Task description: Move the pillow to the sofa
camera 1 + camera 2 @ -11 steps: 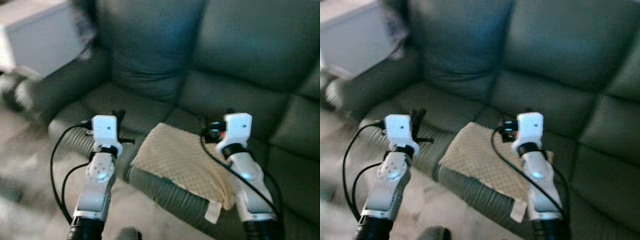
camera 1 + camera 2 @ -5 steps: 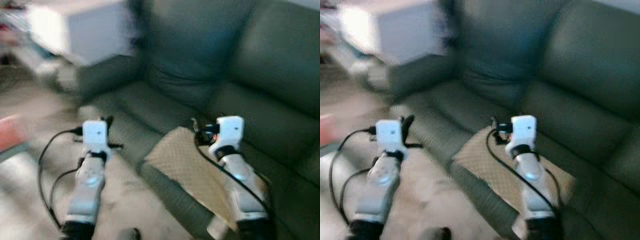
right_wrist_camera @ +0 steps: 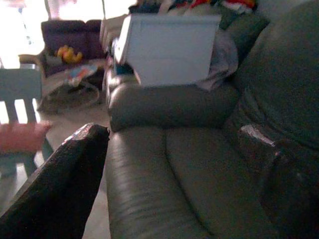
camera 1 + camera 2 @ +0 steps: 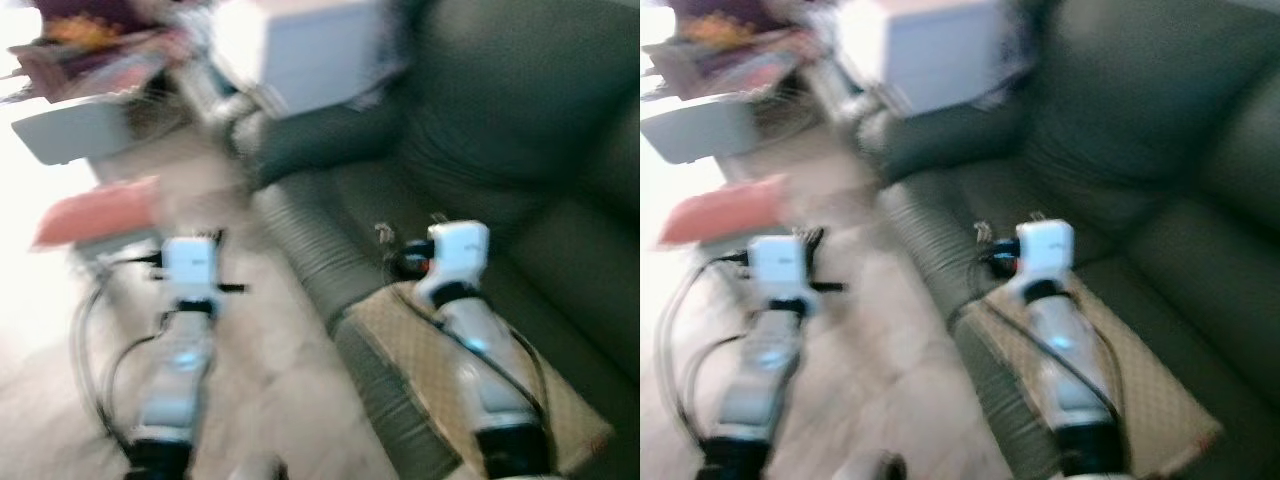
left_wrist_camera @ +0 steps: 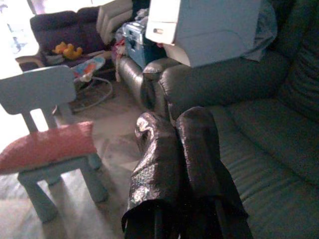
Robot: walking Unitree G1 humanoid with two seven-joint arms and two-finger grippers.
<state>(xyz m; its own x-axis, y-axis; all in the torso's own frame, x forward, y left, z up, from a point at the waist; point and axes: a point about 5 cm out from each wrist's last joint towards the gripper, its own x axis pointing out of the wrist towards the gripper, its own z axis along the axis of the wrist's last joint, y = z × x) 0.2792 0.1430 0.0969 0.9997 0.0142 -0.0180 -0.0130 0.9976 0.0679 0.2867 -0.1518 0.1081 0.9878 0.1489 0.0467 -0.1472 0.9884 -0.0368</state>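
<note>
A pink pillow [image 4: 95, 212] lies on the seat of a small pale blue chair [image 5: 35, 89] standing on the floor, left of the dark green sofa [image 4: 520, 130]. My left gripper [image 5: 175, 119] is shut and holds nothing; it hovers over the floor, right of the chair and well short of the pillow [image 5: 47, 147]. My right gripper [image 3: 172, 132] is open and empty above the sofa seat. Under my right arm a beige quilted cushion [image 4: 1160, 390] rests on the front edge of the sofa. The head views are blurred.
A white box [image 5: 209, 27] sits on the sofa's armrest [image 3: 169, 102] with grey cloth beside it. Further back stand a dark purple sofa [image 5: 65, 25] with yellow toys, a baby bouncer and blue clutter. Bare floor lies between the chair and the green sofa.
The whole picture has swung to the left, so the camera has turned; the chair with the pink pillow has come into view. Both arms keep their pose and the beige cushion stays on the sofa.
</note>
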